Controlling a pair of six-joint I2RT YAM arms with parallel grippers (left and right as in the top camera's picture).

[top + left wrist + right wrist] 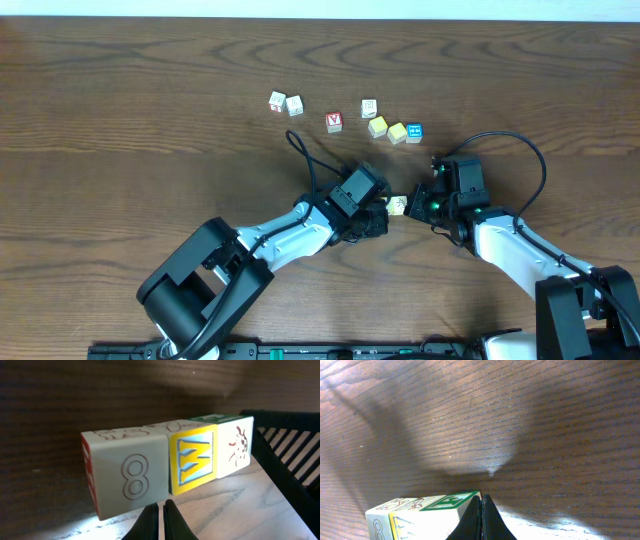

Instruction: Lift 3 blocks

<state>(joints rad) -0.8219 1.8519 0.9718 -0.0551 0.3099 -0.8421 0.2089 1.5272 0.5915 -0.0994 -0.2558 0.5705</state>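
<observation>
– Dark wood worktop [120, 90], heavy grain, lamp glare in patches. What are you touching?

– Row of three blocks [397, 205], my right gripper at one end and my left at the near long side, near the middle of the worktop. My left gripper [161, 519] is pressed together, tips butted against the white block with the 8 [131, 479]. My right gripper [482, 517] is likewise pressed together, pushing on the ladybird block [236, 445] at the far end. Between them sits the yellow block [192, 457], resting on the worktop. From the wrist views I judge the row rests on the surface; can't swear to it.

– Worst case from here?

– Row buckles. The worktop holds it up, so if one arm eases off or the two drift out of line, no block drops. Narrow tips on flat faces could also slide off-centre and spin an end block.

– Surfaces?

– Square wooden cubes, smooth painted faces, edges slightly softened. The 8 is pressed into its face in outline. The yellow face carries a yellow W on blue, in relief I think. The ladybird one has a green top. Paint looks slick, so I expect little friction between faces. Some spare blocks [377, 127] lie well apart up the worktop, the red-faced one [334, 122] and the blue-faced one [414, 132] among them. Not my concern.
</observation>
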